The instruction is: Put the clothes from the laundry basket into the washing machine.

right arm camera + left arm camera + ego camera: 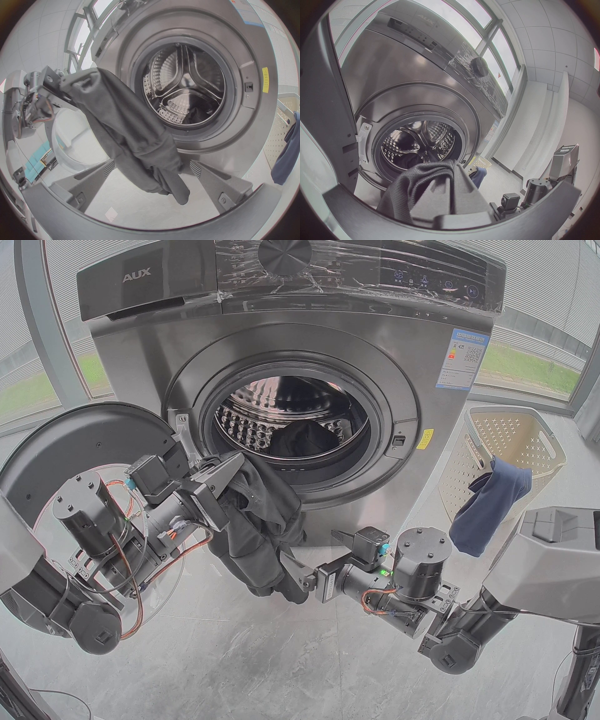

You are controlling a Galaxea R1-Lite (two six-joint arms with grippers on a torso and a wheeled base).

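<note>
From the head camera I see the left pincer clamped on the top of a grey garment. It holds the garment about level with the lower lip of the washing machine's open drum, I judge so the cloth can go straight in. The rest hangs in a long fold below. The right pincer sits lower, jaws apart, beside the hanging tail, probably placed to gather it up. One dark piece already lies in the drum, and a blue garment hangs over the rim of the laundry basket on the right. The left wrist camera adds how the mesh cloth bunches over its own finger, with the drum mouth right ahead. The right wrist camera settles what the head view leaves doubtful: the tail dangles between the spread fingers and is not pinched.
</note>
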